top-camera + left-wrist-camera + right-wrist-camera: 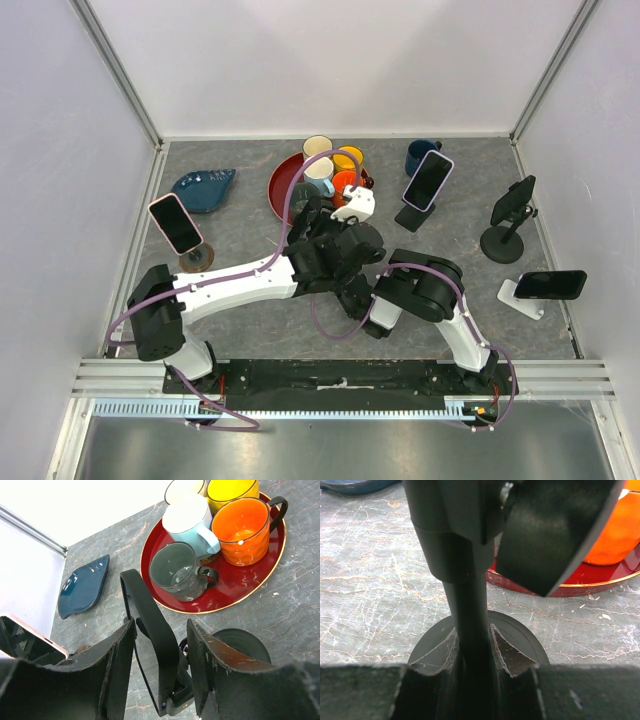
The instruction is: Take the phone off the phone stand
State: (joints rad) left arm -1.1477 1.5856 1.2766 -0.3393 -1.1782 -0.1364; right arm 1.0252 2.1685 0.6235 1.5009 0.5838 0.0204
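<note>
A black phone [150, 612] sits edge-on in a black phone stand with a round base [245, 647]. My left gripper [160, 630] is open, one finger on each side of the phone; a gap shows at the right finger. My right gripper [473, 645] is shut on the stand's pole [465, 605], just above the base [520, 635]. In the top view both grippers meet at the table's middle, left [340, 260] and right [378, 312], and they hide this phone and stand.
A red tray [155, 545] with several mugs stands just behind, and shows in the top view too [280, 190]. A blue leaf dish [203, 188] lies at the back left. Other phones on stands: pink at the left [175, 222], and three at the right [428, 180], [512, 203], [548, 285].
</note>
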